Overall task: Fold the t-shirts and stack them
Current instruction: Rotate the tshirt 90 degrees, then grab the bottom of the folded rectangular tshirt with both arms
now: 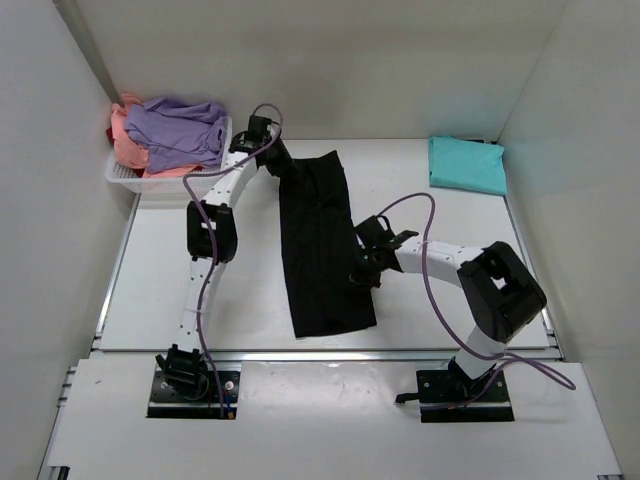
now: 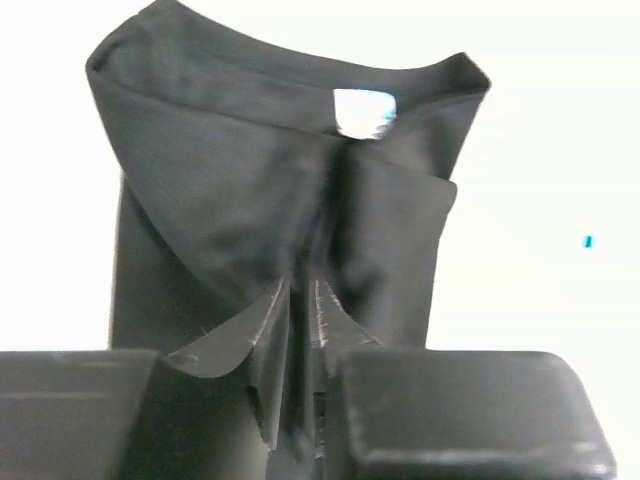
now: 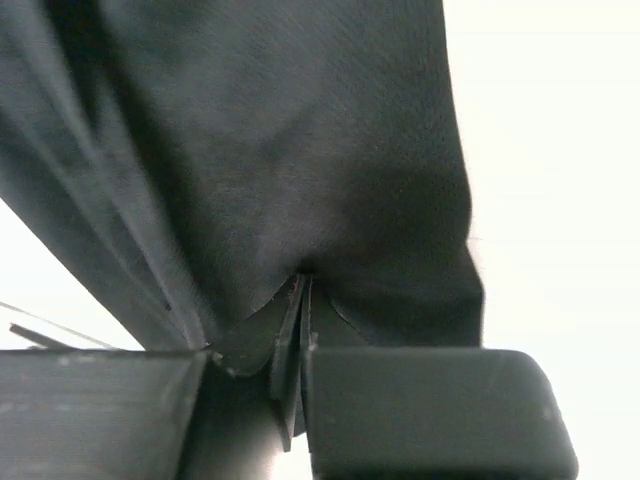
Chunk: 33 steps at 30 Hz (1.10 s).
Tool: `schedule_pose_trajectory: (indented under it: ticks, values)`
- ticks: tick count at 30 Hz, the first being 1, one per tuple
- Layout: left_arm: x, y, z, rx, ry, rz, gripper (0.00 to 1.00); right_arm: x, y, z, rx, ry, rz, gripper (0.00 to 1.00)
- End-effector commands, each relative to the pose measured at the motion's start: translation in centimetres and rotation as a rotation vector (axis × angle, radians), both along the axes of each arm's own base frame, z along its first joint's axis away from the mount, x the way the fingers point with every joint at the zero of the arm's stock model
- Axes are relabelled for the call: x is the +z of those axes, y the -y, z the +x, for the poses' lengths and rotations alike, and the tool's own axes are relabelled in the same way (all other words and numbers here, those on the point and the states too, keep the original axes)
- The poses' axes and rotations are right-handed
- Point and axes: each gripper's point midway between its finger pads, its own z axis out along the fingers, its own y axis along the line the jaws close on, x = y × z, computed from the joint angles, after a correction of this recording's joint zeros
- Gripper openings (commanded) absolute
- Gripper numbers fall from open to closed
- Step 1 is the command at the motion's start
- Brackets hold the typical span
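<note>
A black t-shirt lies as a long folded strip down the middle of the table. My left gripper is slightly open over its far left edge near the collar; the left wrist view shows the cloth beneath the parted jaws, with the blue-white neck label beyond. My right gripper is shut on the strip's right edge, the black cloth bunched at the jaws. A folded teal t-shirt lies at the back right. Lavender and salmon-pink tees are piled in the basket.
The white mesh basket stands at the back left corner against the wall. White walls close in the table on the left, back and right. The table's near edge runs in front of the arm bases.
</note>
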Motion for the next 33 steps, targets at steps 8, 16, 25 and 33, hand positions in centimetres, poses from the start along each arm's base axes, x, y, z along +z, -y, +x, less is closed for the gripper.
schedule_pose_trajectory:
  ticks: [8, 16, 25, 33]
  values:
    - [16.9, 2.2, -20.2, -0.261, 0.152, 0.025, 0.38, 8.0, 6.0, 1.7, 0.086, 0.262, -0.117, 0.37]
    - [3.6, -1.9, -41.4, -0.284, -0.142, 0.067, 0.49, 4.2, 10.4, -4.4, 0.082, 0.182, -0.111, 0.46]
    - [0.3, -3.2, -45.0, -0.210, -0.182, 0.035, 0.58, 0.8, 9.2, -8.2, 0.090, 0.097, -0.013, 0.46]
    - [-0.8, -0.7, -45.7, -0.260, -0.199, 0.018, 0.60, 0.5, 8.0, -7.9, 0.085, 0.096, 0.015, 0.46]
